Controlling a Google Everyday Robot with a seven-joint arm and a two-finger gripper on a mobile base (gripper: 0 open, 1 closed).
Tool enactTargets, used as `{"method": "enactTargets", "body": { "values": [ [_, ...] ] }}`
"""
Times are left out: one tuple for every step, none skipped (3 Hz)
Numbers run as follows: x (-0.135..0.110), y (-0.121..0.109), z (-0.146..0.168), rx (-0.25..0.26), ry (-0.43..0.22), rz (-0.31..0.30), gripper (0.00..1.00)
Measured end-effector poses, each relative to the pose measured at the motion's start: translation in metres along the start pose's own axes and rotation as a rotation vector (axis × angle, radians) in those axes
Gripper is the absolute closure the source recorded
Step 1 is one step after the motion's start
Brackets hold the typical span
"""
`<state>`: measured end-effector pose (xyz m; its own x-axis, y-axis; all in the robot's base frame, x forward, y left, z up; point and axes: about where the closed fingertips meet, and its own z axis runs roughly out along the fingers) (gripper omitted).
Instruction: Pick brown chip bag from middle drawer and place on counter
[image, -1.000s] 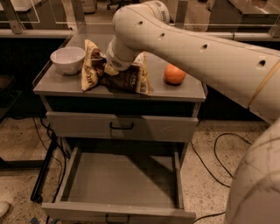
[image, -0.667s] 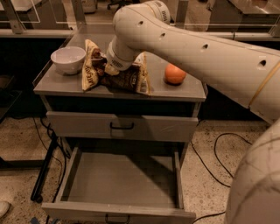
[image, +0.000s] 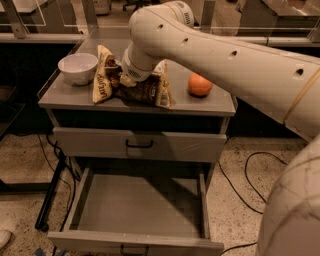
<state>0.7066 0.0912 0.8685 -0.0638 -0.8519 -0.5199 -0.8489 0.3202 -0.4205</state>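
The brown chip bag (image: 145, 92) lies on the counter (image: 65, 95), dark brown with tan-yellow edges, between the bowl and the orange. My gripper (image: 116, 75) is at the bag's left part, low over the counter, with the wrist and arm covering most of it. The middle drawer (image: 140, 205) is pulled open below, and its grey floor shows nothing in it. The drawer above it (image: 140, 145) is shut.
A white bowl (image: 77, 67) stands at the counter's left. An orange ball (image: 200, 85) sits at the right. My large arm (image: 240, 60) spans the upper right. Cables (image: 250, 175) lie on the speckled floor beside the cabinet.
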Motion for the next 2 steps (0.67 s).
{"method": "enactTargets", "body": {
  "values": [
    [0.0000,0.0000,0.0000,0.000,0.000,0.000,0.08],
    [0.0000,0.0001,0.0001,0.000,0.000,0.000,0.00]
  ]
}}
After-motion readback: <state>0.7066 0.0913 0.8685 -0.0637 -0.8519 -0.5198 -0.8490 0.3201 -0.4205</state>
